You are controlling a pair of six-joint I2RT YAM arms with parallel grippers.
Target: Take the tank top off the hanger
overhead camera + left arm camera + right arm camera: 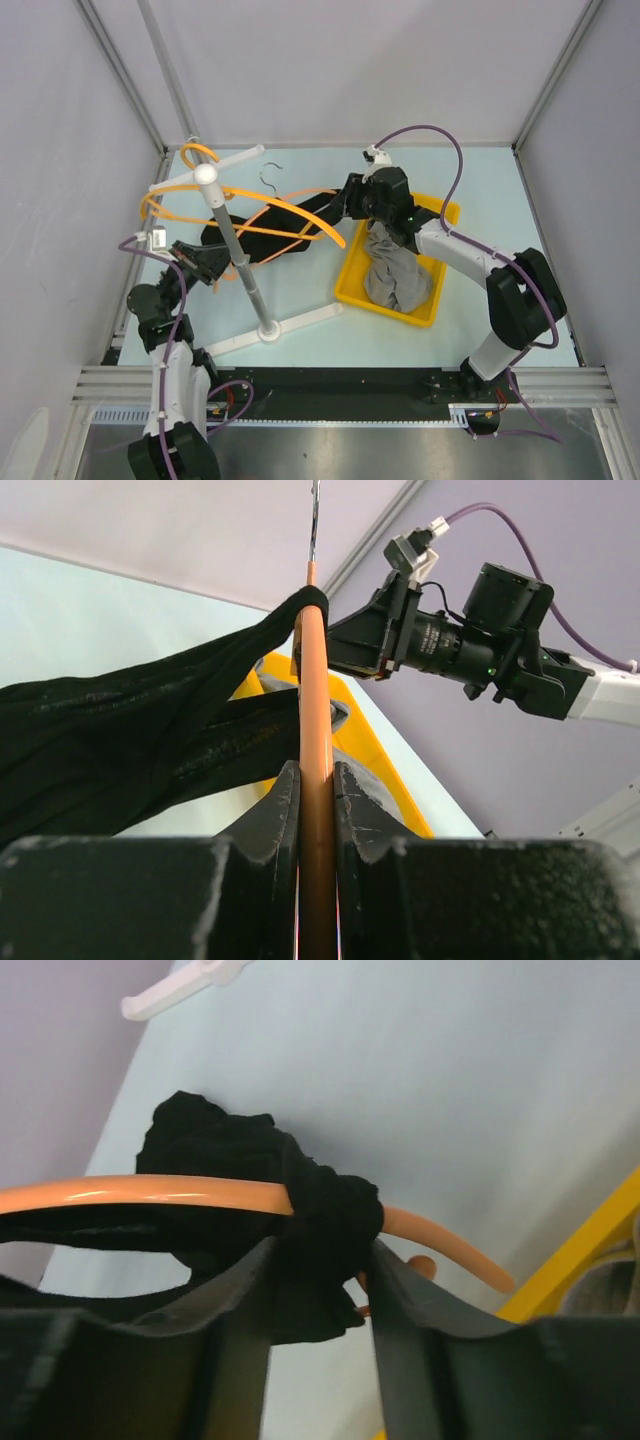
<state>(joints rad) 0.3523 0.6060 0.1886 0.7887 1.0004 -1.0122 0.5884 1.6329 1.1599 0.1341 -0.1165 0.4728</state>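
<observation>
2 claws (213, 262) (347, 205), 1 tank top (272, 232), 1 yellow tray (347, 287), 1 rack (247, 272)

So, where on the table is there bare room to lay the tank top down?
Bare table lies near, between the rack foot and the yellow bin, and far right behind the bin. Crowded: left centre, around hanger and tank top.

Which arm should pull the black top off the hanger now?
Right, probably: the right gripper pinches the tank top where it bunches on the hanger, while the left gripper clamps the hanger steady.
</observation>
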